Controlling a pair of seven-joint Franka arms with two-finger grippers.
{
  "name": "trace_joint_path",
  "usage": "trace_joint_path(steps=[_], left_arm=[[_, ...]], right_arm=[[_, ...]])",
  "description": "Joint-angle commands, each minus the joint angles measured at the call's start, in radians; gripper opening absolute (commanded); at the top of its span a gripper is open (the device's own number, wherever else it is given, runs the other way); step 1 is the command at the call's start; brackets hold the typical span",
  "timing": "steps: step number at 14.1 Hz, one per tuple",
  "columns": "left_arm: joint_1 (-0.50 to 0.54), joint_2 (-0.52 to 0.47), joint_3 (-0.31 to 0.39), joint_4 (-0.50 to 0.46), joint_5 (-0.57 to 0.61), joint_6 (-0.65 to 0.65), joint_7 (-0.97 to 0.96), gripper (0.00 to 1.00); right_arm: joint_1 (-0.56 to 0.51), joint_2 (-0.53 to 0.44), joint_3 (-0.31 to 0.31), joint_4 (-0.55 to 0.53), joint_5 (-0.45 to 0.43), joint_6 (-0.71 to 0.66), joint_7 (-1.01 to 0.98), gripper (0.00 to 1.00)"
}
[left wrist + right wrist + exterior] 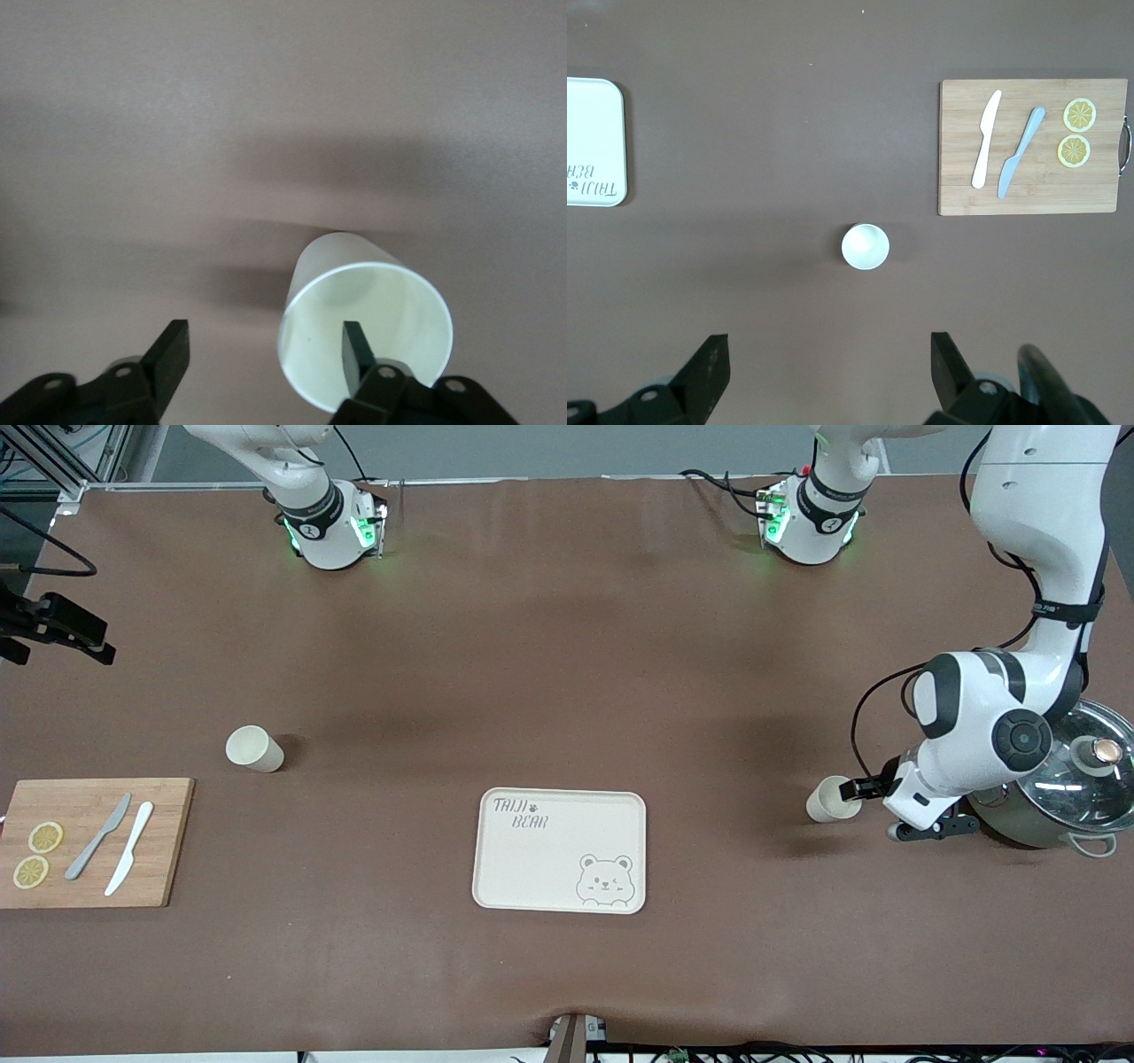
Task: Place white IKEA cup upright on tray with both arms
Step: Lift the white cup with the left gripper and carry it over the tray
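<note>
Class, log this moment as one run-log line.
left gripper: open, one finger inside standing cup | right gripper: open, above other cup | tray: bare

Brown matte table surface fills the frame; white plastic cup stands upright on it, open mouth facing the camera, pale interior visible; left gripper with black fingers spread wide apart; one black finger reaches inside the cup's mouth, seemingly against the inner wall; other finger outside the cup, apart from it, over bare table; soft dark shadows on the table beside the cup.
</note>
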Motion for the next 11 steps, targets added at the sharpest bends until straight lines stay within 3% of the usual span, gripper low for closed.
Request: trace_joint_path(steps=[1,6,11], left_arm=[[0.001,0.049,-0.004,0.053,-0.013,0.002,0.021,0.46],[-0.002,0.095,-0.013,0.100,-0.021,0.009,0.022,0.03],[0.001,0.078,-0.068,0.136,-0.053,-0.012,0.002,0.00]], right_arm=[[-0.004,0.004,0.008,0.008,-0.007,-0.007,-0.005,1.00],[-0.009,0.004,0.009,0.008,-0.007,-0.018,-0.007,1.00],[-0.014,0.006,0.009,0.009,-0.007,-0.018,-0.008,1.00]])
